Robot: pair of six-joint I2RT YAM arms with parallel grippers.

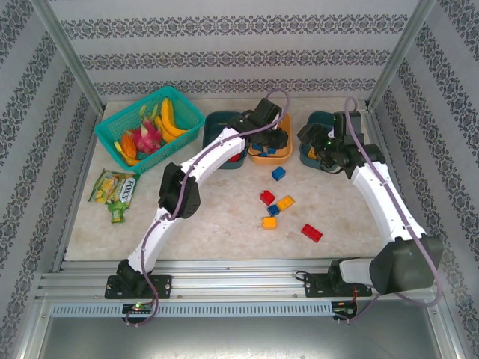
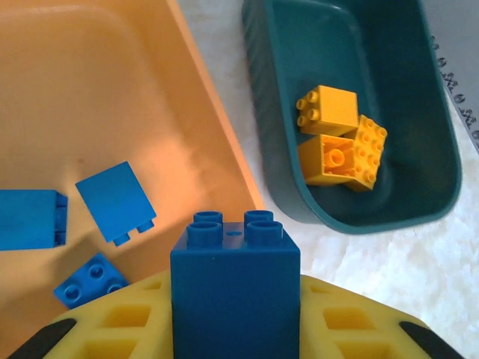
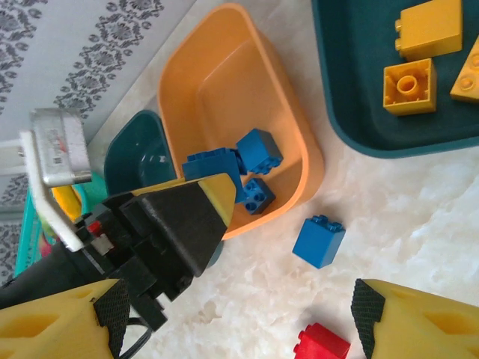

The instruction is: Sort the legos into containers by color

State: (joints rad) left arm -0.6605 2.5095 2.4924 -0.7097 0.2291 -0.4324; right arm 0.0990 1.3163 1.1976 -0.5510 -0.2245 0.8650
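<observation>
Pale marbled tabletop (image 1: pixel 224 224) sitting inside patterned-wallpaper walls (image 1: pixel 224 45), aluminium posts (image 1: pixel 67 60) running up the corners. Teal lattice basket (image 1: pixel 188 103) of toy fruit (image 1: pixel 150 134) lying far left, green snack packet (image 1: pixel 114 187) lying nearer on the left. Three tubs lining up along the far side. Left teal tub (image 1: pixel 217 131) sitting partly under the left arm; a bit of red showing, can't tell the rest. Orange tub (image 2: pixel 90 90) in the middle holding three blue bricks (image 2: pixel 116 202). Right teal tub (image 2: pixel 404 97) holding three yellow bricks (image 2: pixel 329 111). Left gripper (image 2: pixel 236 329) hovering above the orange tub's right edge, clamping a blue brick (image 2: pixel 236 284), studs facing away from the fingers. Right gripper (image 3: pixel 239 321) hanging by the right teal tub, fingers spread wide, gripping nothing. Six loose bricks (image 1: pixel 278 173) lying mid-table, nearer than the tubs: two blue, two red, two yellow-orange.
</observation>
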